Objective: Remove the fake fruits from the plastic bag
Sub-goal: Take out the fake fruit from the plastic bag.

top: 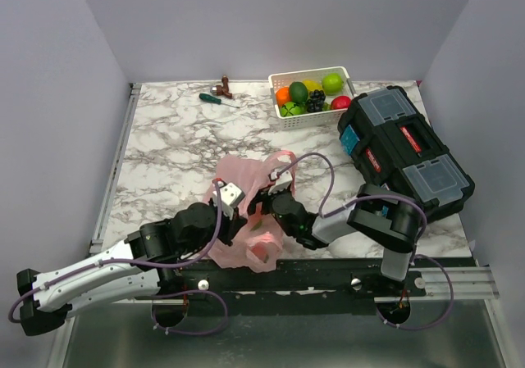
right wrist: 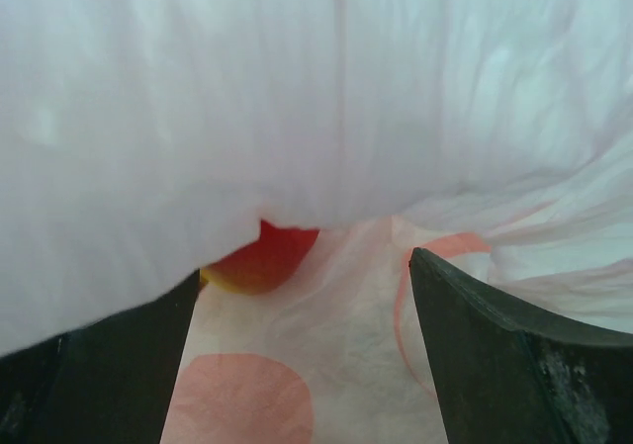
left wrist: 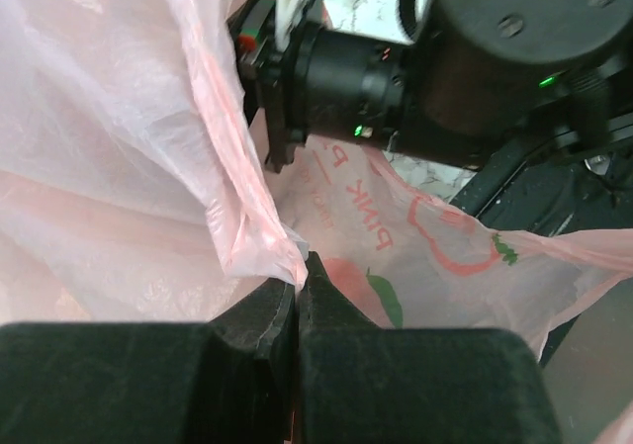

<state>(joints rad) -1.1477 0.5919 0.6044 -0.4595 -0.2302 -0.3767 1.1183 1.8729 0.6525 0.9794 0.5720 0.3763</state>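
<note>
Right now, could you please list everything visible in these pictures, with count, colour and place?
plastic bag: one, pink, near middle of the table
red fruit: one, red with yellow edge, inside the bag, partly hidden
fake fruits: several, orange, green, yellow, red, dark, in the basket
basket: one, white, far edge
screwdriver: one, green handle, left of basket
small brown object: one, far edge, unclear what
toolbox: one, black with red latches, right side
table: one, white marble
left gripper: shut on bag film
right gripper: open, inside the bag
</note>
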